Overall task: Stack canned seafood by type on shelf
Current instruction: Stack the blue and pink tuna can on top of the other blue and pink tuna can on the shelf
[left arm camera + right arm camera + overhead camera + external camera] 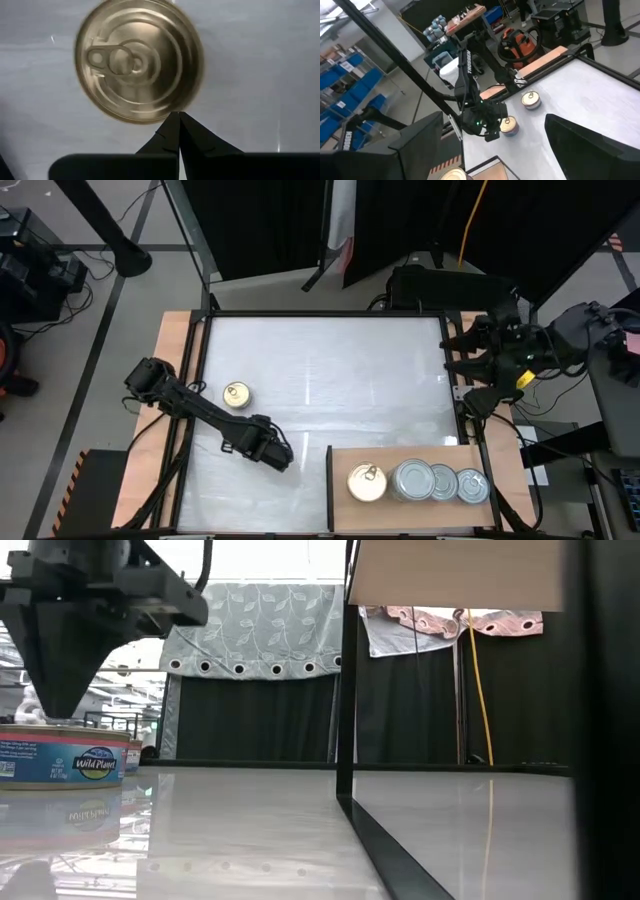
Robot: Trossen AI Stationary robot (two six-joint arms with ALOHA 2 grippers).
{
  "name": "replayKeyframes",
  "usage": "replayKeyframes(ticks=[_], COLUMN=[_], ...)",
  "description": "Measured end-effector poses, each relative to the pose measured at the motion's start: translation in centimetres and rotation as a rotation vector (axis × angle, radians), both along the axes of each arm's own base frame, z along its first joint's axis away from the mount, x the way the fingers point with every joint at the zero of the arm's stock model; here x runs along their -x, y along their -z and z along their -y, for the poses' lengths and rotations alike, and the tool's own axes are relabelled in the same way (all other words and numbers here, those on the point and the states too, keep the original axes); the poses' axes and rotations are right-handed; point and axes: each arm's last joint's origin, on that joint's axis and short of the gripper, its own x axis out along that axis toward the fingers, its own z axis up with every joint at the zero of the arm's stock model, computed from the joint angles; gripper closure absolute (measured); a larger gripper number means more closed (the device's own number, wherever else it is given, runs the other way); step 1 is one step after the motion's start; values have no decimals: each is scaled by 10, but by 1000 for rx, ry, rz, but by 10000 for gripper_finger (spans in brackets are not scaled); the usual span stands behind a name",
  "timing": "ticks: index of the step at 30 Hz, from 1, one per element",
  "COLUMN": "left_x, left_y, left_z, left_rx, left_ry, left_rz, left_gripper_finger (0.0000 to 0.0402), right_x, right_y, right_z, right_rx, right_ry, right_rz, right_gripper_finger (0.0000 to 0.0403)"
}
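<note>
The left gripper is pressed together on nothing. Its tips sit right at the rim of a gold pull-ring tin lying flat on the white tabletop, off the shelf on the left arm's side. The tin looks rigid, dense for its size and slick-walled — probably best pinched square across its side wall, not by the ring. The right gripper hangs spread wide, back beyond the shelf's far edge.
</note>
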Motion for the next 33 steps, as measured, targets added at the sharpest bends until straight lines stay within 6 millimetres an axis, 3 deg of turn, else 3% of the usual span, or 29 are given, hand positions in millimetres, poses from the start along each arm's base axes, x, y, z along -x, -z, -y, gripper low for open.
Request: replayKeyframes(ticks=[12,24,33], left_x=[6,15,32], left_y=[4,22,19], left_z=[4,9,35], left_rx=[-25,-51,-144], left_ry=[-10,-22,-97], left_rz=[-8,-17,62], left_gripper_finger=[400,400,400], right_x=[-23,-23,-23], right_y=[5,5,5], right_z=[-13,-13,-13], right_rx=[33,41,70], right_ry=[-9,-11,-18], right_rz=[-43,-44,-44], right_gripper_finger=[63,63,63])
